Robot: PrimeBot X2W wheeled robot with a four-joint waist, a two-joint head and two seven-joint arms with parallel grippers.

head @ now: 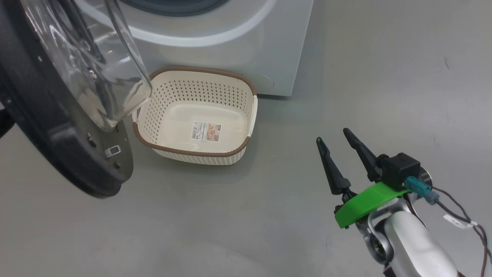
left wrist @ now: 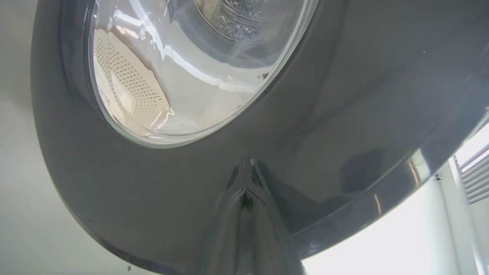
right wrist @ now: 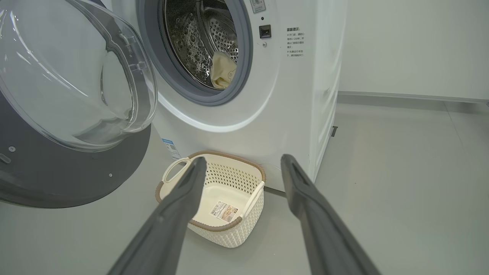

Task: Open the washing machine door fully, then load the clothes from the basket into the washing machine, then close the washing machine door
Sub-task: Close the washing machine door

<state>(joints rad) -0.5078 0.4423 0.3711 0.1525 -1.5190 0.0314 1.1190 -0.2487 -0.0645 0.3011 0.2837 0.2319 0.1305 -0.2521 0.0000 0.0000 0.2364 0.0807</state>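
The washing machine door (head: pixel 57 134) stands partly open at the left, its glass bowl (head: pixel 96 57) bulging toward the washing machine (head: pixel 230 50). My left gripper (left wrist: pixel 244 172) is shut, and its tips rest against the door's glossy black outer rim (left wrist: pixel 344 114). The clothes (right wrist: pixel 223 72), a cream-yellow bundle, lie inside the steel drum behind the grey gasket. On the floor before the washer sits the basket (head: pixel 200 152), holding nothing but its label sticker (head: pixel 206 131). My right gripper (head: pixel 333 135) hangs open to the right of the basket (right wrist: pixel 229 233), holding nothing.
Grey floor (head: pixel 269 231) spreads in front of and to the right of the washer. A pale wall with a baseboard (right wrist: pixel 412 97) runs behind on the right. The door (right wrist: pixel 57 179) overhangs the basket's left end. A blue label (right wrist: pixel 170 147) sits low on the washer front.
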